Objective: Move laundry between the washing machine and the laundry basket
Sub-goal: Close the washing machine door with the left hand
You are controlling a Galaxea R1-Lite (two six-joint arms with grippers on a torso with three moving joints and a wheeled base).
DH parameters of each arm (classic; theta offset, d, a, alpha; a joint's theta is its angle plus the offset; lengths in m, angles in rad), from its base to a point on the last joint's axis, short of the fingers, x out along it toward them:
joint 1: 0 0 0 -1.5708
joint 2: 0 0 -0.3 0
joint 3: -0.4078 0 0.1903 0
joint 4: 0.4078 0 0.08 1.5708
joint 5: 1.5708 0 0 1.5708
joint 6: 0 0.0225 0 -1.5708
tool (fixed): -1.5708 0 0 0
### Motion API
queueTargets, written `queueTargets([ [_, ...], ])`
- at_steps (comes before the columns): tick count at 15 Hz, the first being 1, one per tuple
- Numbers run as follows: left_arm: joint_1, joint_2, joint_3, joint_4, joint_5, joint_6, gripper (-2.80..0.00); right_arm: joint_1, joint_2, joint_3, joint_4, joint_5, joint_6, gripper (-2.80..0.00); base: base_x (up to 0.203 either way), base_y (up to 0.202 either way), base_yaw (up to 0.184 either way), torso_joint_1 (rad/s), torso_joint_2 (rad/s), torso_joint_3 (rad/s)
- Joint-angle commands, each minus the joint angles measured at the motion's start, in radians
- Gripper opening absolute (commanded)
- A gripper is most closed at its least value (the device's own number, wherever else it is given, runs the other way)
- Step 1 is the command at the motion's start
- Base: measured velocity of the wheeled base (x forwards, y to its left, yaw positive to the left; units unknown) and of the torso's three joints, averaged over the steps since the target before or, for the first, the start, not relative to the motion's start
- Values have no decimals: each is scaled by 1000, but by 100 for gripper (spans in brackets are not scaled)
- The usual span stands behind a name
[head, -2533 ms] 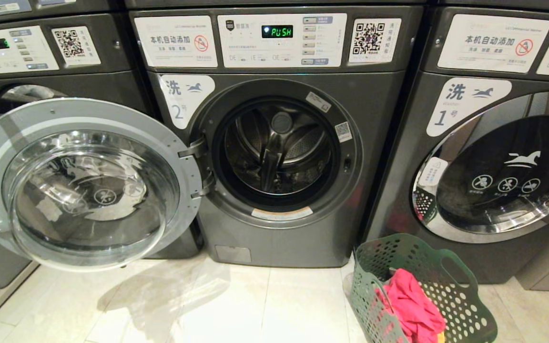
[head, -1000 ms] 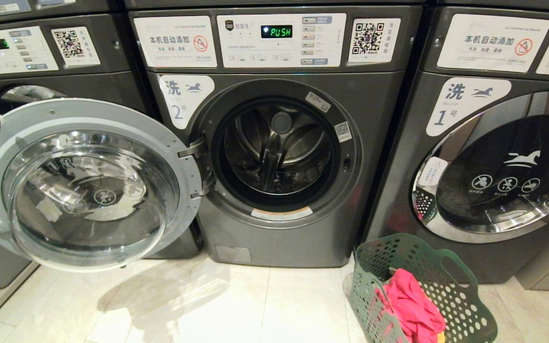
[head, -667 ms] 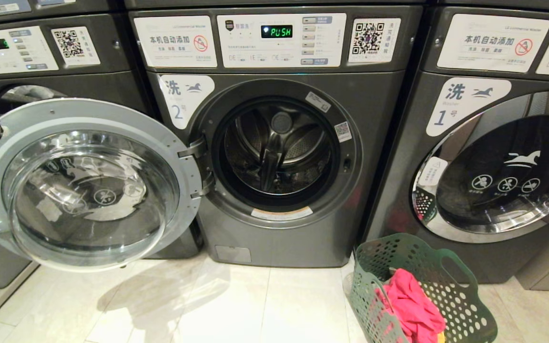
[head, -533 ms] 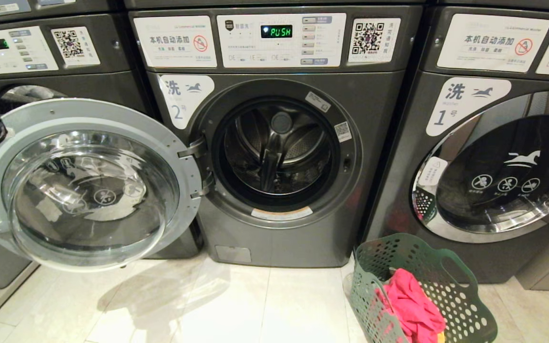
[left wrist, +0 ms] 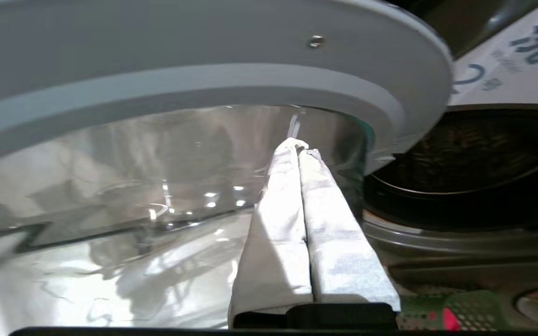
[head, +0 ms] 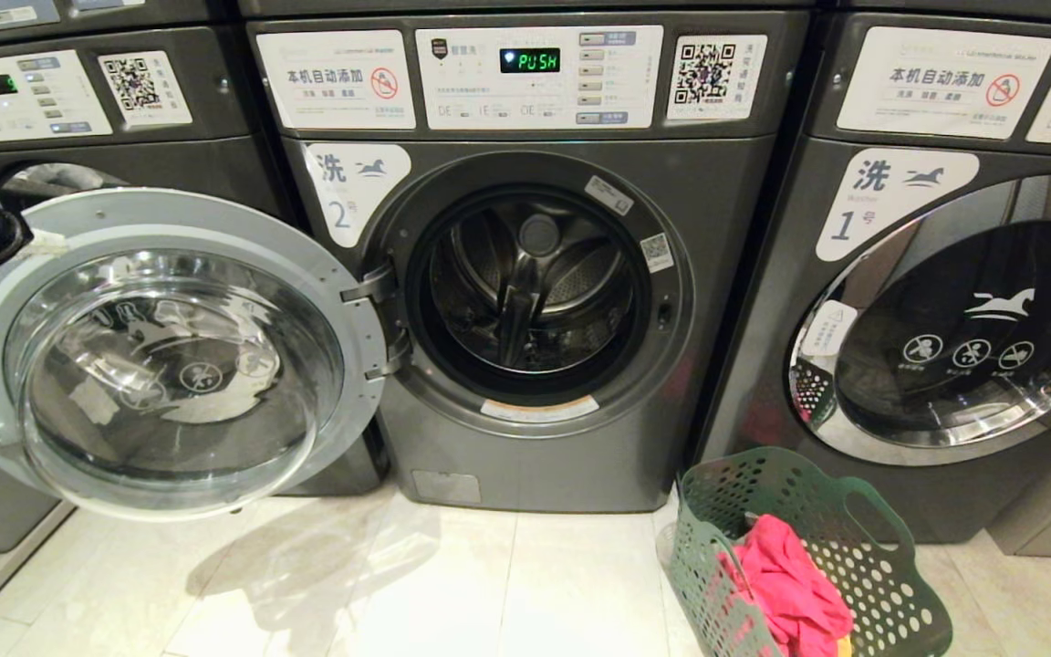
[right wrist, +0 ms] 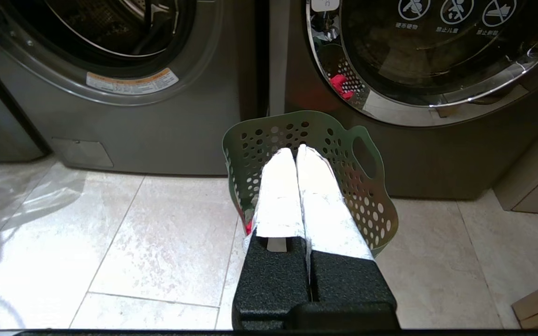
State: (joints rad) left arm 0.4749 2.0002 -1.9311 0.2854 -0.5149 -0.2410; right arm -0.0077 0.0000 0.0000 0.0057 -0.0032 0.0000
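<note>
1. Laundromat setting: row of grey front-loaders on a pale tiled floor (head: 489, 593), middle washing machine (head: 535, 292) with its door (head: 170, 356) swung wide to the robot's left, drum looking empty as far as visible.
2. Laundry basket (head: 890, 584) down on the floor at the right, in front of the neighbouring machine, pink laundry (head: 790, 584) bundled inside. Nothing transferred yet, by the look of it.
3. Left pincer (left wrist: 299, 144) pressed fully together, empty, tips right up at the glass bowl of the open door, just under the grey rim. Touching or a hair off, can't tell.
4. Right pincer (right wrist: 295, 150) also clamped together, holding nothing, pointing toward the basket.
5. Biggest worry: left arm nudging the door. A shove there probably swings it further open, away from the drum.
6. Second worry: taped tips scraping or catching under the rim lip.
7. Later risk: cloth is floppy, so a shallow pinch likely drags a trailing end over the basket wall and tips the light basket.
</note>
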Motion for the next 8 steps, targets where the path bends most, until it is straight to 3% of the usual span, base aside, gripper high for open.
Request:
queueTargets([
  [1, -14, -7, 0, 2, -20, -21, -280, 0, 2, 0, 0, 0, 0, -280, 0, 0, 0, 0, 0, 0],
  [8, -24, 63, 0, -21, -15, -14, -280, 0, 2, 0, 0, 2, -2, -280, 0, 0, 0, 0, 0, 0],
])
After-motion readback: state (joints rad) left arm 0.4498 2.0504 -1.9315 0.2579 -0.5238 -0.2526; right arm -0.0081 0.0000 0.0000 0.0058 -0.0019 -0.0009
